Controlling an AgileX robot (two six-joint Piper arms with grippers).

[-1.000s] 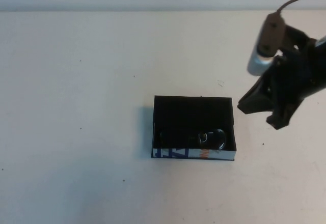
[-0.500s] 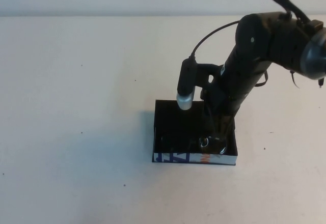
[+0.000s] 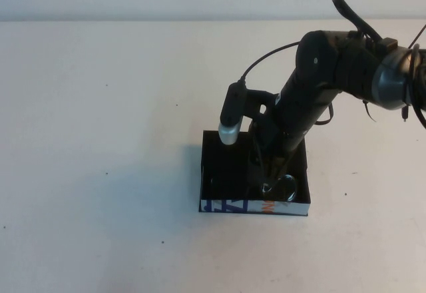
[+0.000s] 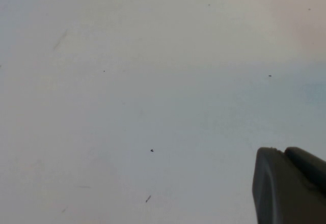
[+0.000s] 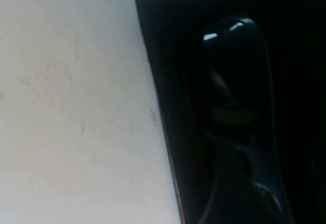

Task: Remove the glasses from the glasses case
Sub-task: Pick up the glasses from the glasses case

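I have the right gripper (image 3: 267,173) lowered into the glasses case (image 3: 219,163), a flat rectangular black box lying open on the pale table (image 3: 100,140), with its white side edge, printed in blue and orange, turned toward my side. The glasses (image 3: 283,186), a pair of black thick-framed plastic spectacles with dark lenses, lie inside the case along that printed edge, and from the high view only one shiny lens shows, just beside the tip of the arm. I brought the arm down steeply from above, I think because the walls of the box leave no other way to reach the frame. In the right wrist view the lens (image 5: 232,76) is very close to the camera and the case wall (image 5: 158,107) runs beside it, so the tool is deep in the box. Whether its fingers are spread or already pinching the frame, I cannot tell, because everything there is black on black. The left gripper (image 4: 293,186) is parked over bare table, away from the work; only a dark corner of it is visible, but it is shut and holds nothing. My judgement is that the grasp is the step in hand, and the glasses are not yet out.
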